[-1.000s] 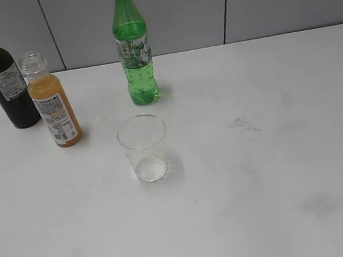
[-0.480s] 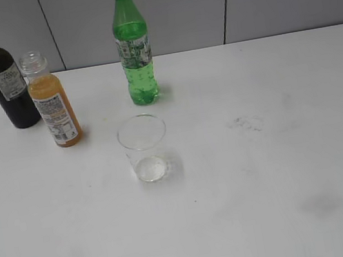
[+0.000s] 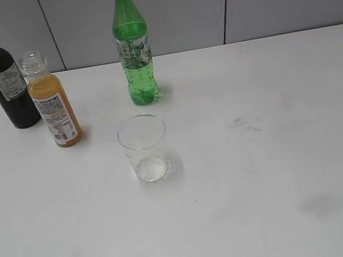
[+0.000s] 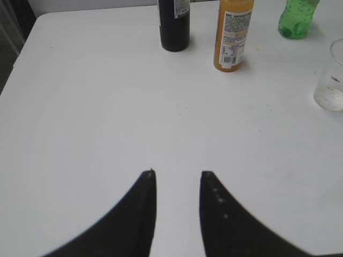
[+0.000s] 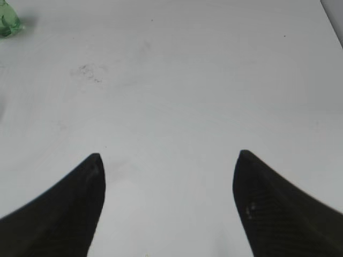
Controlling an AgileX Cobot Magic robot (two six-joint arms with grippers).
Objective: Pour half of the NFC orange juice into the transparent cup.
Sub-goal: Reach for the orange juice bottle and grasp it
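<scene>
In the exterior view, the NFC orange juice stands upright and capless at the bench's rear left, just beside a dark wine bottle; the transparent cup stands nearer, a green soda bottle behind it.

The left wrist view shows the left hand narrowly parted, empty.

The right wrist view shows the right hand spread wide, empty.

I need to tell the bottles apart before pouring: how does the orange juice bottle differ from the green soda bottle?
The orange juice bottle is shorter, holds cloudy orange liquid and has an open, capless neck; the green soda bottle is taller, green-tinted and closed with a yellow cap. The juice bottle stands left, beside the dark wine bottle; the soda stands alone behind the transparent cup. Both stand upright and carry labels.
</scene>
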